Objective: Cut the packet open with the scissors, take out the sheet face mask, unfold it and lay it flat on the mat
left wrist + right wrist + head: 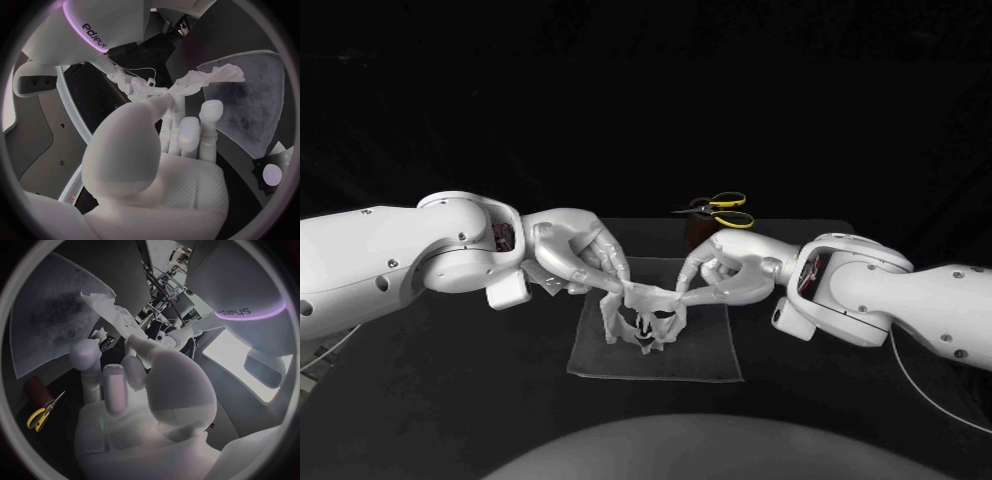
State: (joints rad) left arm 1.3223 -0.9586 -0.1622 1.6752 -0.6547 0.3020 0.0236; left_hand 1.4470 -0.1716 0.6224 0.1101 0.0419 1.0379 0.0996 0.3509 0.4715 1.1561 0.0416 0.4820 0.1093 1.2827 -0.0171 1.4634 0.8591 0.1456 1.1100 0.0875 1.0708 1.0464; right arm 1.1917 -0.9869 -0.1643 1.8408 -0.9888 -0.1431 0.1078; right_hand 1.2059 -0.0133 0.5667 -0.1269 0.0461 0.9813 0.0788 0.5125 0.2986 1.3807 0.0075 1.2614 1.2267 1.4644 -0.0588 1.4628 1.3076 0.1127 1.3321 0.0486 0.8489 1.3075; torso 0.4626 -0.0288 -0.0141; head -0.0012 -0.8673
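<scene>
While left hand (596, 262) and right hand (718, 270) pinch the mask (643, 322) over the mat (704, 362) | scissors (718, 206) (yellow-handled) stand behind it

The left arm (401, 255) and right arm (906, 300) reach in from either side, wrists bent inward so the hands meet in the middle. The left hand (589, 260) and right hand (726, 268) face each other, fingers (620, 287) angled down and a mask's width apart. Each hand pinches the mask (646, 325) by its top.
</scene>
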